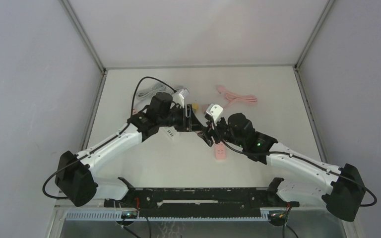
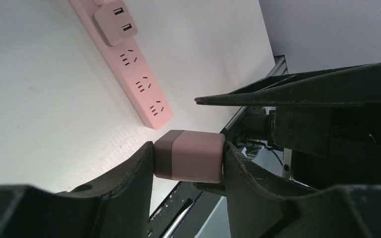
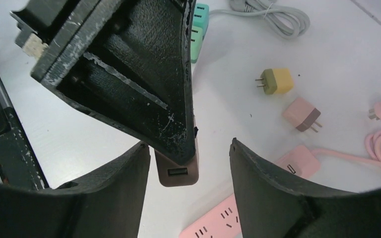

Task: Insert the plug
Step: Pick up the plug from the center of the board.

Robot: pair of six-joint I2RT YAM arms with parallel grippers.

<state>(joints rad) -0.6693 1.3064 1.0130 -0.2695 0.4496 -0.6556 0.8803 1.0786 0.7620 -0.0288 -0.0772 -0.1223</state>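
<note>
The left gripper (image 2: pixel 187 154) clamps the mauve USB charger plug (image 2: pixel 191 163) aloft near the pink power strip (image 2: pixel 139 82), while the right gripper (image 3: pixel 188 145) straddles it, jaws apart, apparently to regrip it for insertion.

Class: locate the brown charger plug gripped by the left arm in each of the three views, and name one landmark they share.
Top external: not discernible, hidden where the arms meet.
Left wrist: brown charger plug at centre, clamped in the left gripper.
Right wrist: plug at lower centre, USB end showing.
Shared landmark: pink power strip.
</note>
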